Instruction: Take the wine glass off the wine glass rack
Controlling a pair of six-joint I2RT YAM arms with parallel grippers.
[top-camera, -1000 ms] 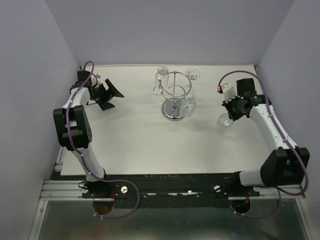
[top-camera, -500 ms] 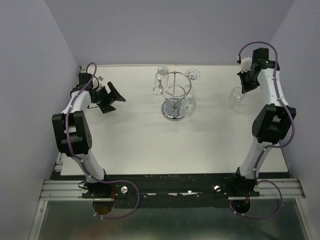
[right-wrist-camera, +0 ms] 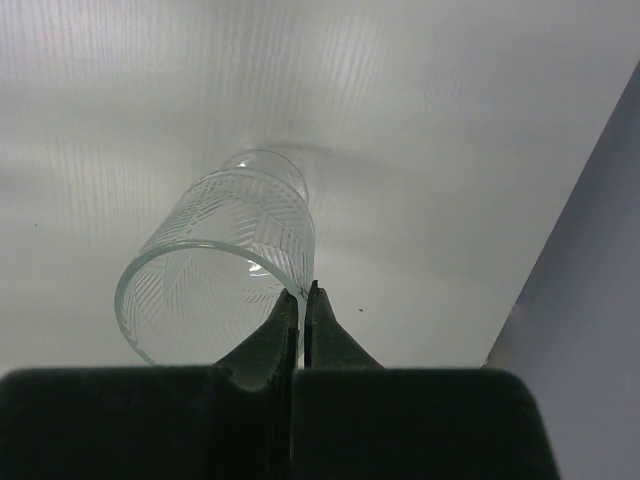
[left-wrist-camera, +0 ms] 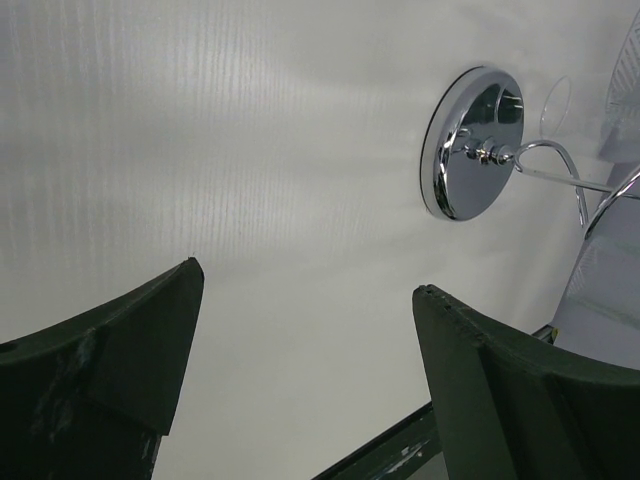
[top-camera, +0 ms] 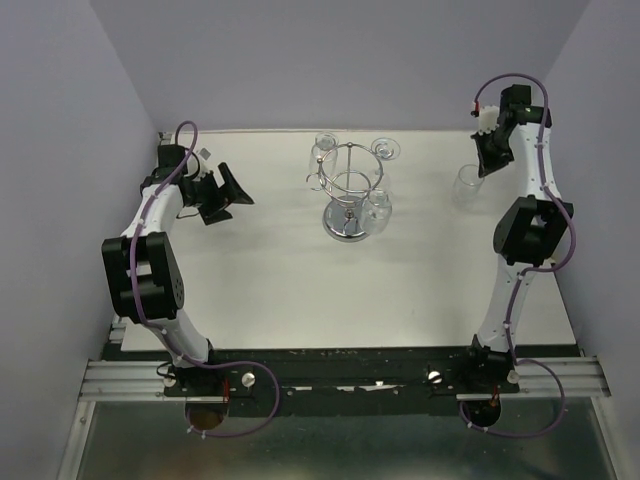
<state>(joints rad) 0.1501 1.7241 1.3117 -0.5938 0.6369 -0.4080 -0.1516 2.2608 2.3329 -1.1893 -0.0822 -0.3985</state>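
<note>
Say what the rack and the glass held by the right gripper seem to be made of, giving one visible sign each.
Rack: probably chrome-plated metal, polished. Its round base mirrors the surroundings and the wires gleam.
Glass: clear glass, possibly plastic. The table shows through it, and its wall bears a frosted herringbone pattern.

Worktop: white, matte, finely ribbed in the wrist views; a few dark specks near its right edge.
Walls: pale lilac, closing in the left, back and right sides.
Rail: silver slotted metal along the near edge.
Surface below rail: grey, mottled, possibly sheet metal.
</note>
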